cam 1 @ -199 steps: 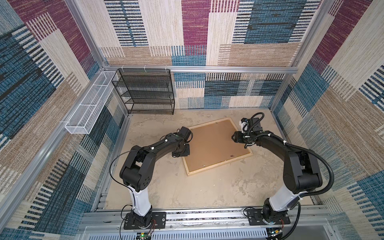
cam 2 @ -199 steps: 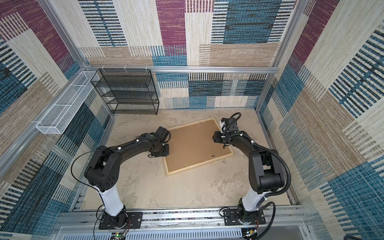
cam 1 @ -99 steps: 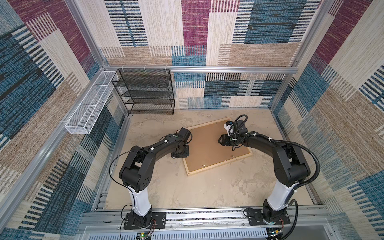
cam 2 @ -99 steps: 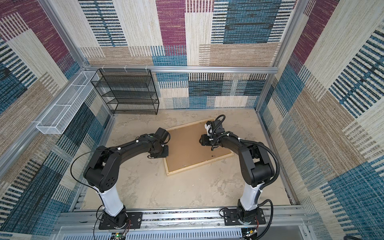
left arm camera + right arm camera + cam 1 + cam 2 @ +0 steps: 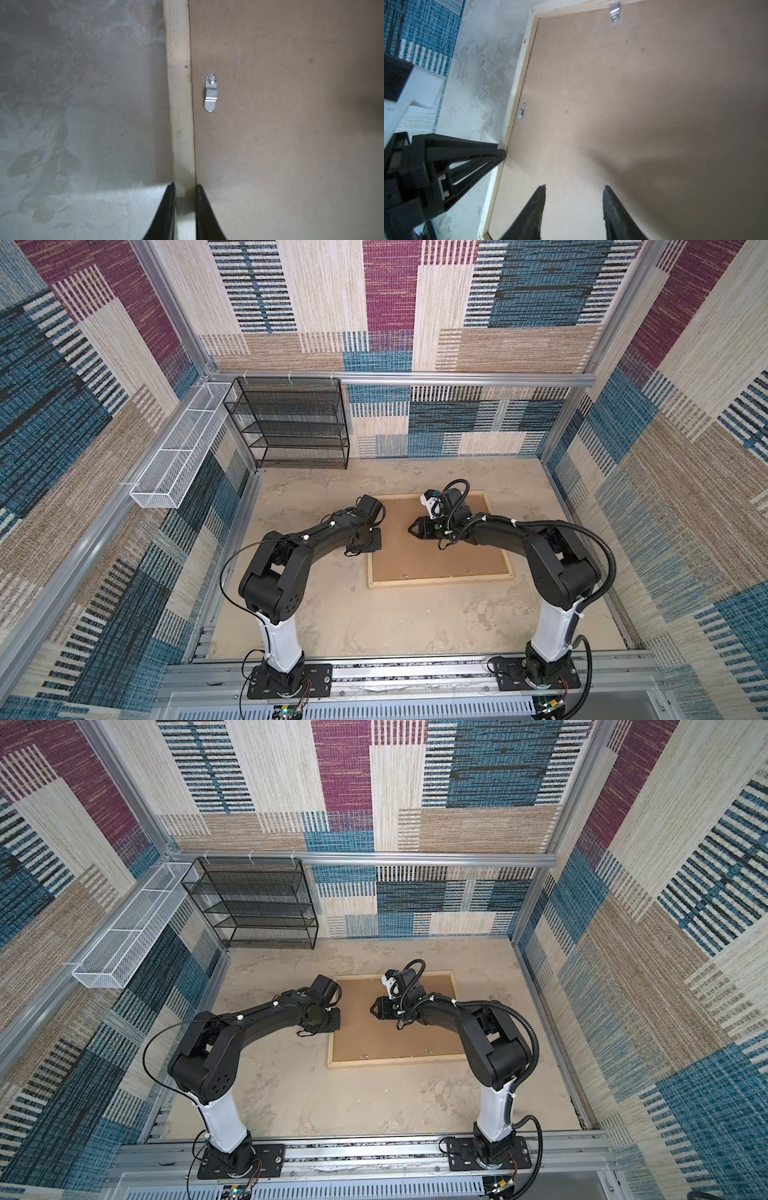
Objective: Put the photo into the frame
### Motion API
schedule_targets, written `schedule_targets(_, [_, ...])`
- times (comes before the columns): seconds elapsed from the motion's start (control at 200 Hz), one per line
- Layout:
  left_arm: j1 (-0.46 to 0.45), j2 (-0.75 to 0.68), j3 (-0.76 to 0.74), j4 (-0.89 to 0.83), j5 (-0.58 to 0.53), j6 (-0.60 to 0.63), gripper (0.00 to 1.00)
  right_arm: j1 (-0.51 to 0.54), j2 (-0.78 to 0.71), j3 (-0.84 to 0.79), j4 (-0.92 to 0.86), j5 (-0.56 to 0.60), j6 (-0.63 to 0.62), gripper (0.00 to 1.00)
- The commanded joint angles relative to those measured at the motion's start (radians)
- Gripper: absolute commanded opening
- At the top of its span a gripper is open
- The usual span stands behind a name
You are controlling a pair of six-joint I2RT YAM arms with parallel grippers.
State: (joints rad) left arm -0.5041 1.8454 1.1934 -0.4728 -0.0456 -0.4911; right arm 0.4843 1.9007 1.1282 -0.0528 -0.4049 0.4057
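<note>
The frame (image 5: 440, 581) (image 5: 395, 1061) of pale wood lies flat, back up, in the middle of the table, with a plain brown backing board (image 5: 436, 556) (image 5: 390, 1040) filling it. My left gripper (image 5: 376, 539) (image 5: 336, 1019) is at its left rail. In the left wrist view this gripper (image 5: 185, 187) is shut on the rail (image 5: 179, 83), one finger on each side. My right gripper (image 5: 410, 527) (image 5: 371, 1007) hovers over the board's middle, pointing left. Its wrist view shows it (image 5: 573, 187) open with only board (image 5: 633, 104) between the fingers. The photo is hidden or out of view.
Small metal turn clips (image 5: 211, 92) (image 5: 522, 111) sit on the board near the rail. A black wire shelf (image 5: 299, 423) stands at the back left. A white wire basket (image 5: 178, 452) hangs on the left wall. Patterned walls enclose the table.
My right gripper has swung left from the frame's right edge to over the board, its jaws narrowing. The left jaws have closed onto the rail. The frame has turned squarer to the front edge.
</note>
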Motion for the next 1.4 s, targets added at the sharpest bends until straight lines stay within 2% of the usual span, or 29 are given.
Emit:
schedule_targets(0.0, [0.001, 0.008, -0.015, -0.006, 0.025, 0.033, 0.15, 0.02, 0.054, 0.032, 0.109, -0.03, 0.072, 0.42])
schedule_targets(0.115, [0.001, 0.012, -0.023, -0.006, 0.036, 0.015, 0.14, 0.046, 0.131, 0.088, 0.14, -0.071, 0.106, 0.37])
schedule_targets(0.366, [0.001, 0.028, -0.026, -0.008, 0.052, 0.006, 0.12, 0.072, 0.269, 0.2, 0.182, -0.17, 0.205, 0.38])
schedule_targets(0.656, [0.0, 0.04, -0.015, -0.015, 0.058, 0.01, 0.1, 0.107, 0.328, 0.29, 0.118, -0.238, 0.261, 0.4])
schedule_targets(0.861, [-0.001, 0.037, -0.015, -0.015, 0.064, 0.014, 0.09, 0.121, 0.362, 0.331, 0.11, -0.225, 0.323, 0.43])
schedule_targets(1.122, [-0.01, 0.047, -0.017, -0.016, 0.066, 0.041, 0.07, 0.123, 0.374, 0.223, 0.344, -0.163, 0.545, 0.43])
schedule_targets(1.397, [-0.043, 0.07, -0.001, -0.016, 0.095, 0.072, 0.07, 0.14, 0.392, 0.192, 0.435, -0.078, 0.694, 0.43])
